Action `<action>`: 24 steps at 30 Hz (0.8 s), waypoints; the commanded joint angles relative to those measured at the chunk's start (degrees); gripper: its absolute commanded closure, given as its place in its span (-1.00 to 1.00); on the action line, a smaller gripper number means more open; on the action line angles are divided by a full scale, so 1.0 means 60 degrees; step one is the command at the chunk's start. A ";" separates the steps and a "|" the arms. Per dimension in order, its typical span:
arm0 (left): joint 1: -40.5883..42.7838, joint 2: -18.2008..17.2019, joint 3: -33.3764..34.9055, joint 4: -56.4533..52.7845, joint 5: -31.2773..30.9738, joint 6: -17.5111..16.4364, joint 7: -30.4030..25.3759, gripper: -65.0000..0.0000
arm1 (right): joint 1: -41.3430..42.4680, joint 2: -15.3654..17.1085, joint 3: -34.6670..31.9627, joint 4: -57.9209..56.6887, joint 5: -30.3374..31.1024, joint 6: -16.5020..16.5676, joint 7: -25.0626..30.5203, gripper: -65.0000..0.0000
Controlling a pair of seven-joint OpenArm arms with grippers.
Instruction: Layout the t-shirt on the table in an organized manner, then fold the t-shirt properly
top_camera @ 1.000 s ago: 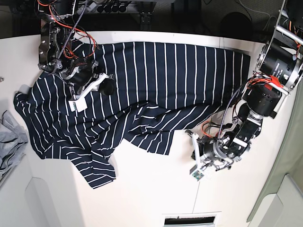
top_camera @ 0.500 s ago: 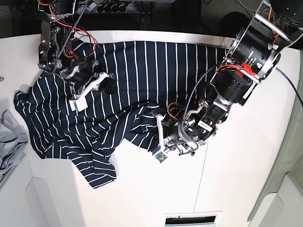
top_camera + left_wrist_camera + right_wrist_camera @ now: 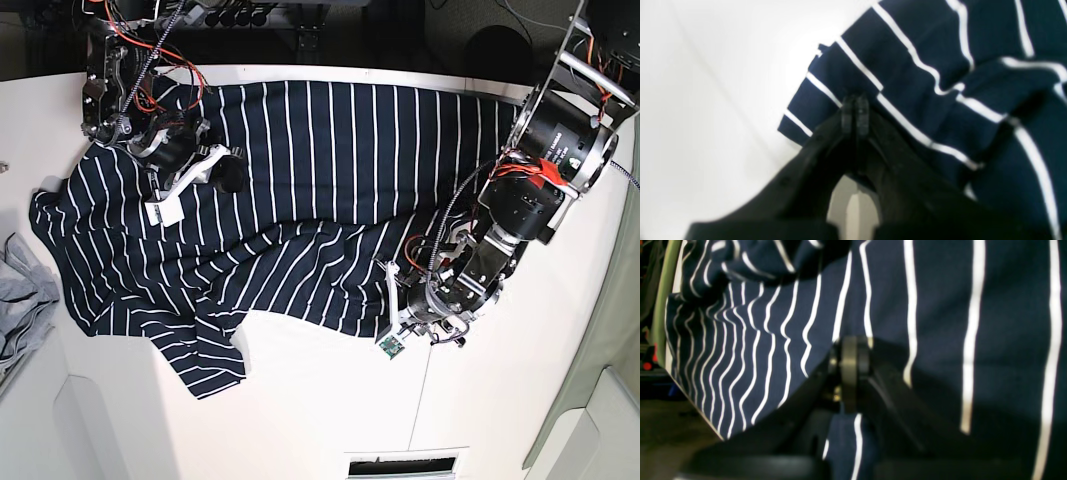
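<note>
Grey cloth (image 3: pixel 22 290) beside t-shirt (image 3: pixel 300 190) – table (image 3: pixel 300 410).

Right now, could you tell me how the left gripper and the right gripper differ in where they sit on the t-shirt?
The left gripper sits at the t-shirt's crumpled lower edge beside bare table; the right gripper sits over the shirt's flatter upper part, cloth all around. The left gripper's cloth is bunched, the right's smoother. Both are shut.

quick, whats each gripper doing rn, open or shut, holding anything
Left gripper: closed, fingers pinched together at the edge of the t-shirt; a hold on it cannot be told.
Right gripper: closed over the t-shirt; a grip cannot be told.
</note>
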 commanded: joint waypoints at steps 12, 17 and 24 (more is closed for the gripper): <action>-0.0892 -0.1392 -0.0022 0.0073 0.0812 0.0783 -0.0321 1.00 | -0.0226 0.0055 0.0007 -0.0004 -0.0568 -0.0149 -0.0554 1.00; -0.1545 -0.1406 0.0080 0.0076 0.0550 0.0288 -0.0120 1.00 | -0.0226 0.0051 0.0007 -0.0004 -0.0550 -0.0149 -0.0554 1.00; -0.1603 -0.1344 0.0098 0.0452 -0.1020 -0.1086 0.0980 1.00 | -0.0229 0.0080 0.0007 -0.0004 -0.0550 -0.0149 -0.0554 1.00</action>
